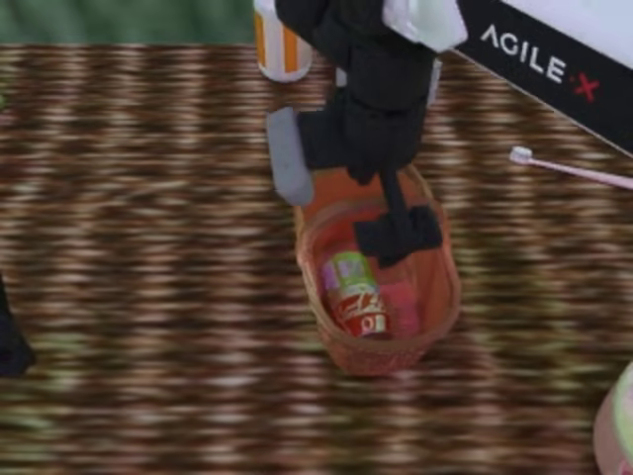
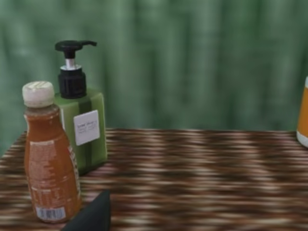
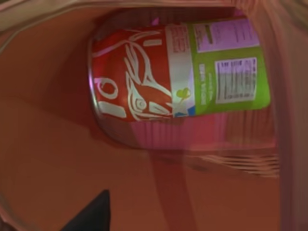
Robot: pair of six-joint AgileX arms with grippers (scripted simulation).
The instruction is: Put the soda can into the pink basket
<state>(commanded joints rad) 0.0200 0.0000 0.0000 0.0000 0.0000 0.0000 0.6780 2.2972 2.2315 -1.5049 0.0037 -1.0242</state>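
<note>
The right arm covers the far end of the basket and most of its handle in the top view, and the white bottle with orange stripes at the far edge is cut off by the frame. A toothbrush runs off the right edge, and a pale round thing at the near right corner is too cropped to name. The left arm shows only as a dark sliver at the left edge; I cannot tell whether its claw is released or clenched. The basket holds the can, lying on its side on the basket floor, toward the near end. The right gripper hangs above the basket's middle, just beyond the can and apart from it; it grasps nothing, but I cannot tell how far its fingers are spread. The right wrist view shows the can alone against the basket wall. The left wrist view shows an orange bottle beside a green pump bottle.
</note>
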